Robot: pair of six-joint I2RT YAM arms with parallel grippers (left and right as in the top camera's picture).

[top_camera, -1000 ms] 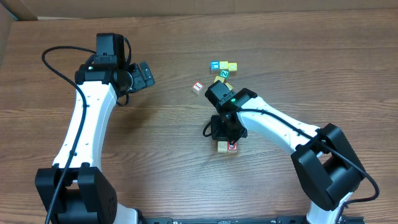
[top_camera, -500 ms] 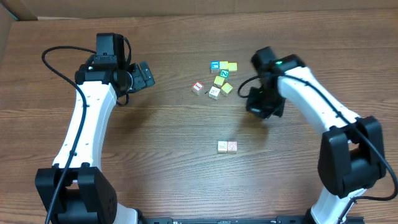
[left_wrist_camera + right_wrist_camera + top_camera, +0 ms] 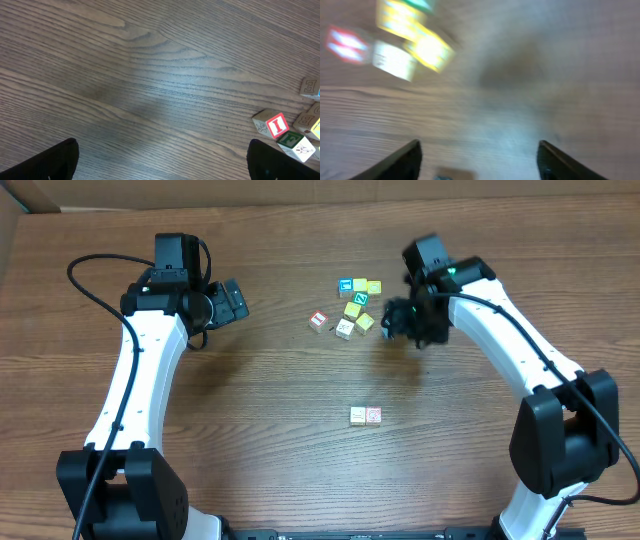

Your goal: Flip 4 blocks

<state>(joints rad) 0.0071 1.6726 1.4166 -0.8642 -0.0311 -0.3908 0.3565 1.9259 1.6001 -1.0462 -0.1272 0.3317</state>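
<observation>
Your R gripper (image 3: 393, 321) hangs upper right of centre, fingers spread, nothing btwn, just beside the block cluster (image 3: 352, 308). Block pair (image 3: 365, 416) sits lower centre, touching, bare table (image 3: 280, 430) all round. L gripper (image 3: 240, 302) spread too, upper left, well apart.

Bare table (image 3: 280, 380) left of block cluster (image 3: 352, 308)

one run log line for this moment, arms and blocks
left jaws: open, empty | right jaws: open, empty, beside block cluster | block pair: side by side on table, apart from cluster
</observation>
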